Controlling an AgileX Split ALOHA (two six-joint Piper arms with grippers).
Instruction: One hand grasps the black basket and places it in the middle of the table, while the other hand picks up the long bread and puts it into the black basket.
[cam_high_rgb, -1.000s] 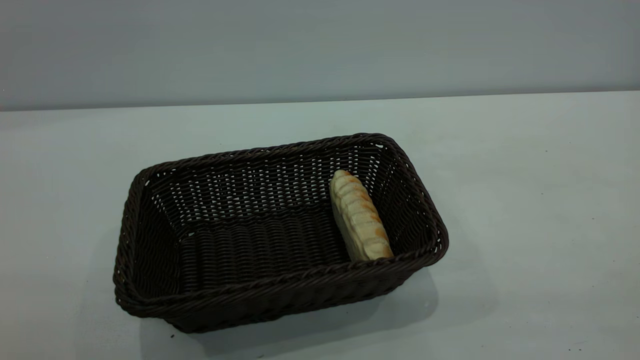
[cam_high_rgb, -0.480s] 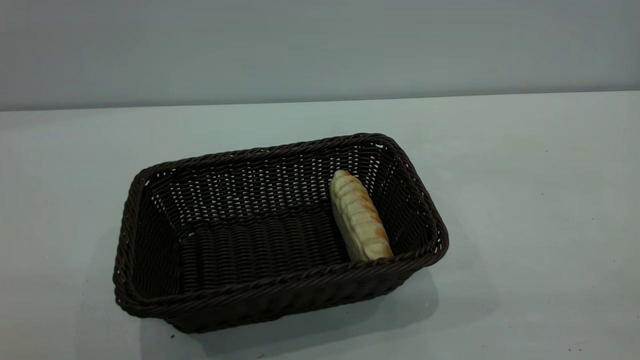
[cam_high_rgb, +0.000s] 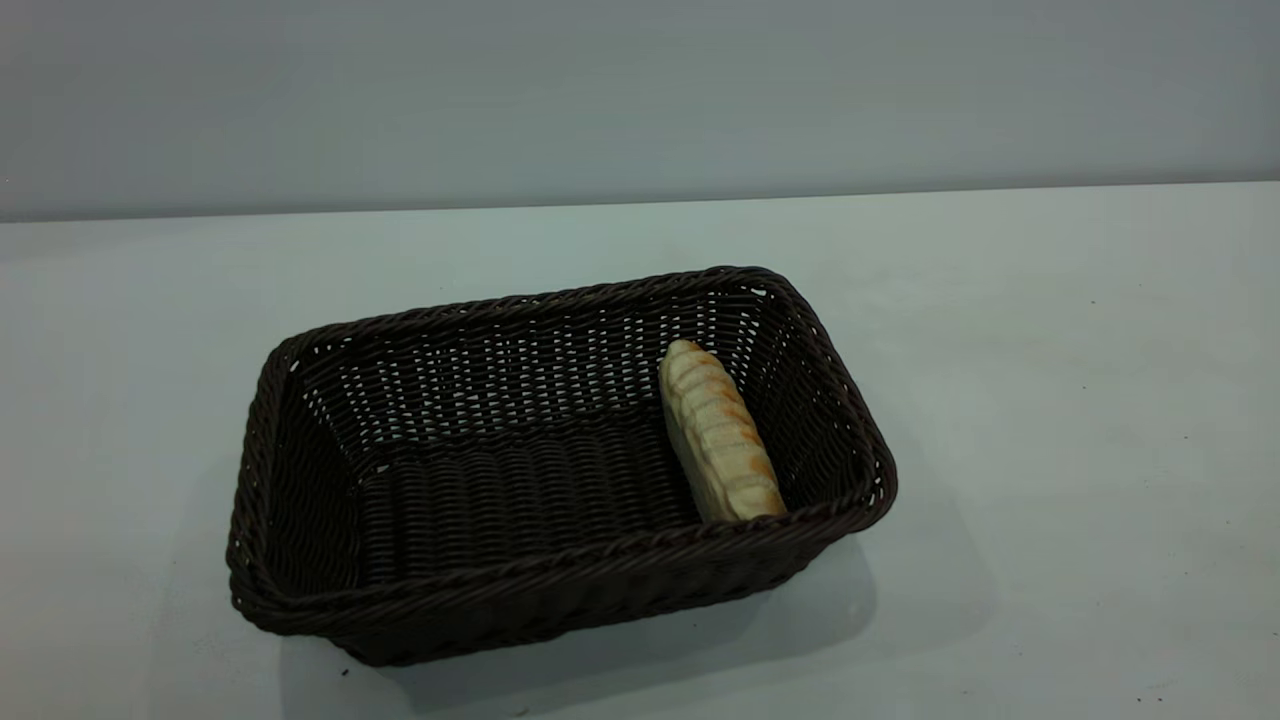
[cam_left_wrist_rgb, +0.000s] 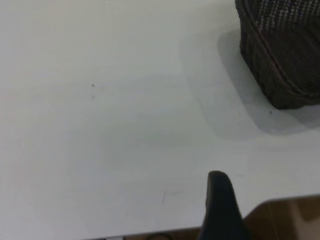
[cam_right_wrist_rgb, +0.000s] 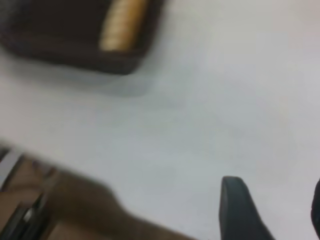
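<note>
Woven black basket (cam_high_rgb: 480, 590) sits on the white surface (cam_high_rgb: 1050, 400), long bread (cam_high_rgb: 720, 435) inside, well away from both claws. Right claw (cam_right_wrist_rgb: 272, 210) looks spread wide; left claw (cam_left_wrist_rgb: 220, 205), can't tell.

No text, label, brand, number or sign can be read in any of the views; nothing legible is borne by the basket, the bread or the table.
</note>
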